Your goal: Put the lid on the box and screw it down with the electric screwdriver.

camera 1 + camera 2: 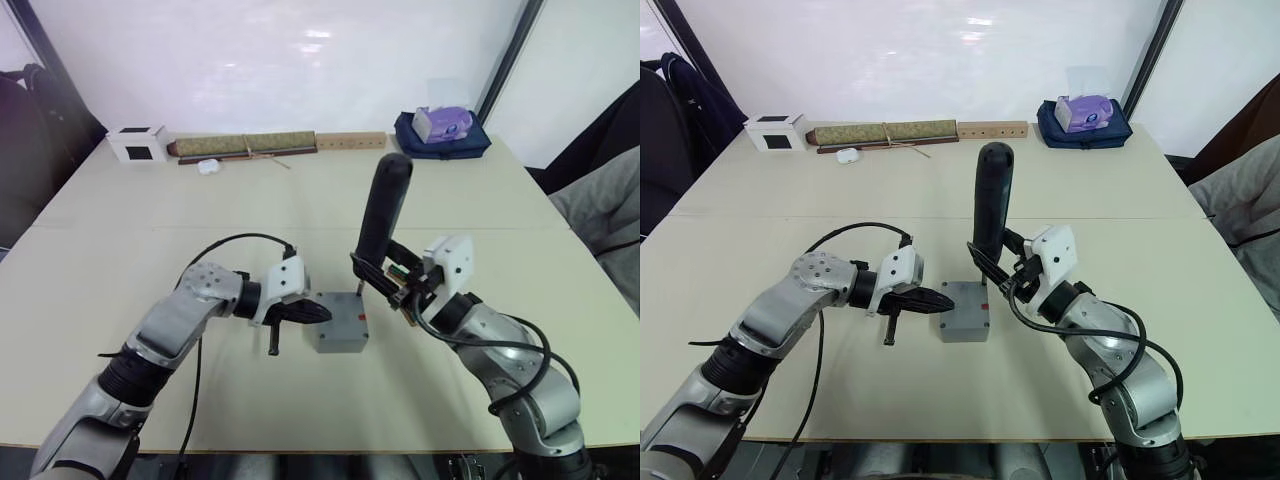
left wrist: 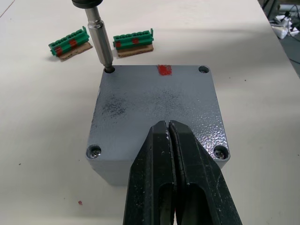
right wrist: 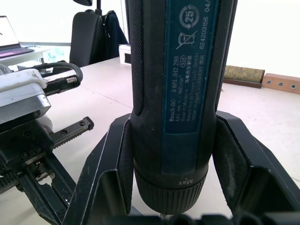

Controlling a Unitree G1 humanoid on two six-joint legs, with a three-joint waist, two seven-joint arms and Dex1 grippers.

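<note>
The grey lid (image 2: pixel 154 101), marked with a red dot, lies flush on the grey box (image 1: pixel 335 343) at the middle of the table. Screw heads sit in its two corners nearest my left gripper (image 2: pixel 168 125), which is shut with its tips over the lid. The dark electric screwdriver (image 1: pixel 382 215) stands upright, and my right gripper (image 1: pixel 378 272) is shut on its lower body. Its metal bit (image 2: pixel 101 40) is seated in one far corner hole of the lid. The other far corner hole (image 2: pixel 203 69) is uncovered.
Two small green parts (image 2: pixel 70 42) (image 2: pixel 133 40) lie just beyond the box. Along the table's back edge are a white cube with a black square (image 1: pixel 137 144), a rolled mat (image 1: pixel 245 146), a wooden strip (image 1: pixel 350 141) and a tissue box on a blue bag (image 1: pixel 443 125).
</note>
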